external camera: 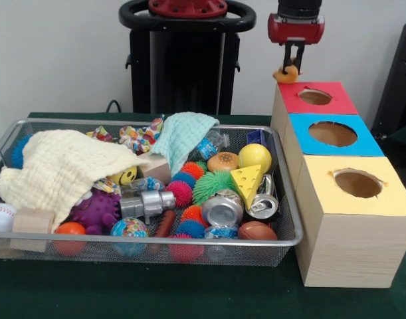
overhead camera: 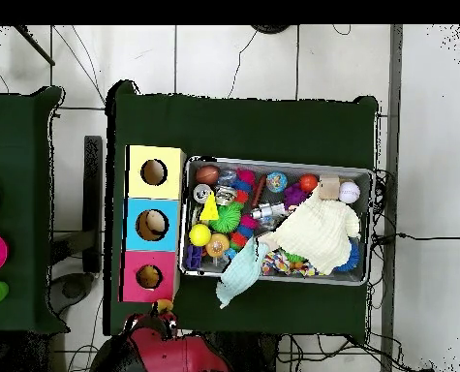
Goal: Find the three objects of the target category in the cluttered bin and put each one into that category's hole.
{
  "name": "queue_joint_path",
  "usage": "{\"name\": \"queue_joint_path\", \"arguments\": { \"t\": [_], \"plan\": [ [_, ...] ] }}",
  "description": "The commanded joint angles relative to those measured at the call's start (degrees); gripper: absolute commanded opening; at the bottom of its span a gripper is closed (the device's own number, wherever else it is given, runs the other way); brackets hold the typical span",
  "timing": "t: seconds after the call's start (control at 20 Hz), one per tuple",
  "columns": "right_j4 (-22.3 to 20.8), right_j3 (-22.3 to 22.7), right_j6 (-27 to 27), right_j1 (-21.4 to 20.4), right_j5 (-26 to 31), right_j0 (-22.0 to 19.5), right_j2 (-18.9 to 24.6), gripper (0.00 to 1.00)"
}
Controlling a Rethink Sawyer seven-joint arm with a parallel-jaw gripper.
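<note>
The wire-mesh bin (external camera: 156, 241) sits on the green table and is full of toys and cloths; it also shows in the overhead view (overhead camera: 370, 228). The red-faced hole (external camera: 315, 97) is the far one on the wooden box, and the overhead view shows it too (overhead camera: 148, 277). My gripper (external camera: 293, 65) hangs just behind the red end of the box, shut on a small orange-yellow toy (external camera: 286, 73). In the overhead view the gripper (overhead camera: 162, 312) is just past the box's red end, with the toy (overhead camera: 163, 306) at its tip.
The blue-faced hole (external camera: 332, 133) and the yellow-faced hole (external camera: 357, 183) lie nearer the camera on the same box. In the bin are a cream cloth (external camera: 63, 166), a teal cloth (external camera: 183, 136), a cheese wedge (external camera: 248, 178), cans, spiky balls and a baseball (external camera: 0, 216).
</note>
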Motion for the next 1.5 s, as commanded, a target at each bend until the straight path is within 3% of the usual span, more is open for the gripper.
{"name": "queue_joint_path", "arguments": {
  "t": [0.05, 0.5, 1.05, 1.5],
  "plan": [
    [4.97, 0.36, 15.45, 7.27, -6.30, 1.52, -0.87, 0.00],
    [8.83, 0.97, 16.58, 6.79, -6.64, 5.75, -1.56, 0.00],
    [10.73, -1.92, 12.25, -3.05, 9.31, 10.19, -8.51, 0.00],
    [11.22, -5.00, 12.75, -4.42, 14.93, 12.38, -10.20, 0.00]
  ]
}}
